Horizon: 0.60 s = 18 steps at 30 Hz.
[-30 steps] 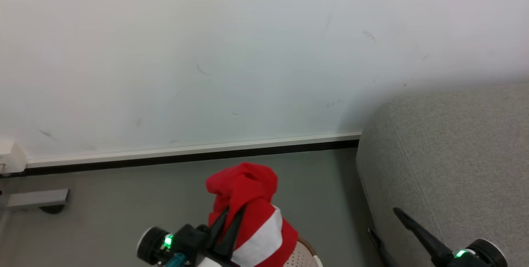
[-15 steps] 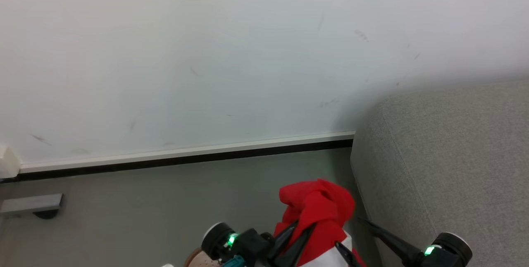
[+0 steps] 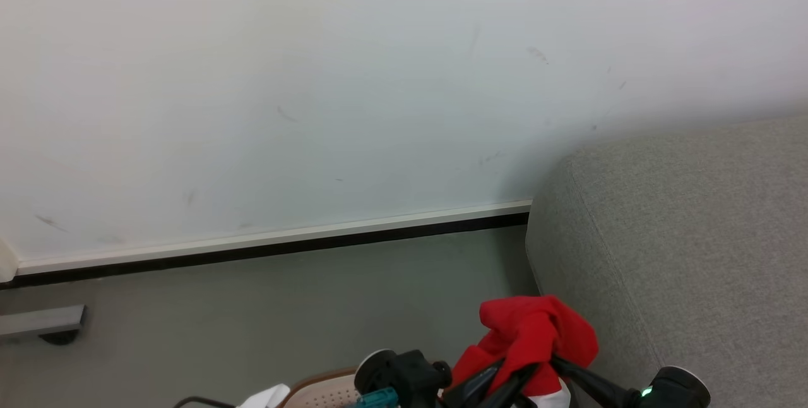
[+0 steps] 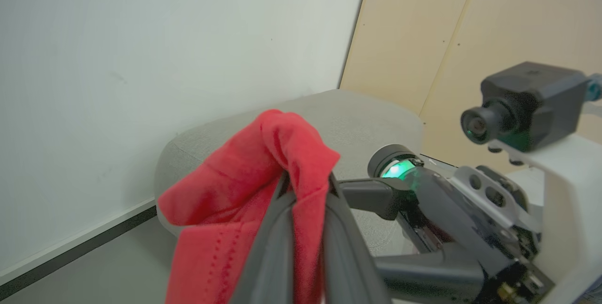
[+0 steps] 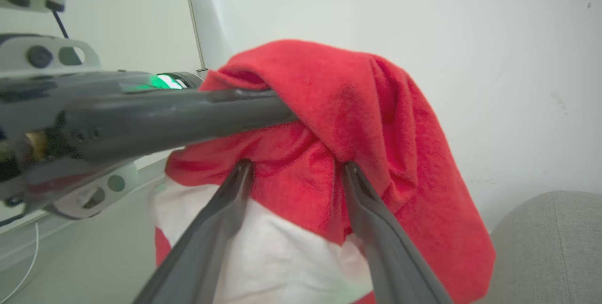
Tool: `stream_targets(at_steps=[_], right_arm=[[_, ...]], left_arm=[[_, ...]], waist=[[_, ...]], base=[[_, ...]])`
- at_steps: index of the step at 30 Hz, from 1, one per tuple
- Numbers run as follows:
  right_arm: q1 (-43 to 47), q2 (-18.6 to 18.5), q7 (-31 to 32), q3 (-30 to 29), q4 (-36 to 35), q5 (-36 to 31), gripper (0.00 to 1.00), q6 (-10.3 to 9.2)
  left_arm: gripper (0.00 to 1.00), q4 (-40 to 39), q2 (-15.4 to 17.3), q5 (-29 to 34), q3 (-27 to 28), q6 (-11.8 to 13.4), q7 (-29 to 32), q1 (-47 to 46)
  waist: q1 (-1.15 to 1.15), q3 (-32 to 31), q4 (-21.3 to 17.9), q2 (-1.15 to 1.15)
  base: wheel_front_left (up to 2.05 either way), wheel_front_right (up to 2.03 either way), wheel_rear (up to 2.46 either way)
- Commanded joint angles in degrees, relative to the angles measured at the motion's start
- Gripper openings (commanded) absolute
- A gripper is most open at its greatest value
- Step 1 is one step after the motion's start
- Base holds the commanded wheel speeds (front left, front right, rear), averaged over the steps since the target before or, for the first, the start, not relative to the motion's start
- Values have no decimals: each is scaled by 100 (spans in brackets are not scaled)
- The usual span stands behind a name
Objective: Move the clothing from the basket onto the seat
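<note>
Clothing [image 3: 536, 332] is partway through its trip: one red garment with a white panel hangs in the air, bunched over the fingers of the left gripper [image 4: 306, 186], which is clamped tight on a fold of the fabric. It hangs over the grey floor [image 3: 252, 307], just beside the left end of the light grey sofa [image 3: 682, 237] and not yet over its top. The right gripper [image 5: 297, 167] has its jaws spread wide, its two dark fingers standing either side of the hanging cloth, close against it but not pinching it.

The laundry basket [image 3: 319, 376] shows as a sliver of brown rim and perforated cream wall at the near edge of the head view, left of the garment, so this piece is judged lifted out and clear of it. Its inside is hidden, and how many pieces remain there cannot be told.

Left to do for this garment: carry it rightward over the sofa, lower it and release, then go back for whatever the basket holds
</note>
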Motion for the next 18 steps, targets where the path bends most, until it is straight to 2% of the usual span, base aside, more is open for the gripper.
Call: stream_targets(at_steps=[1,2,4,5,16,17,18], right_arm=[[-80,-26,3,38,-11,88,100,-14],[-98,-23,3,60,-24,123,100,-14],[-148,-21,4,90,-44,169,41,-14],[-163,-26,3,115,-57,203,0,-14],[-205,-142,-1,175,-11,445,0,-14],[-199,-149,-1,164,-1,451,0,-14],[-190,-157,-1,143,14,453,0,-14]], left_arm=[[0,-41,20,-177,-60,-13,14,-82],[0,-43,27,-246,-116,-14,17,-104],[0,-28,53,-368,-168,-14,9,-167],[0,-6,62,-417,-198,-14,6,-186],[0,256,177,-360,-348,28,-15,-276],[4,277,177,-345,-347,51,-26,-272],[25,296,181,-315,-342,84,-36,-271]], waist=[[0,1,-2,0],[0,0,-2,0],[0,10,-4,0],[0,17,-4,0],[0,44,-6,0],[0,46,-9,0],[0,49,-11,0]], base=[[0,0,0],[0,0,0],[0,0,0],[0,0,0],[0,0,0],[0,0,0],[0,0,0]])
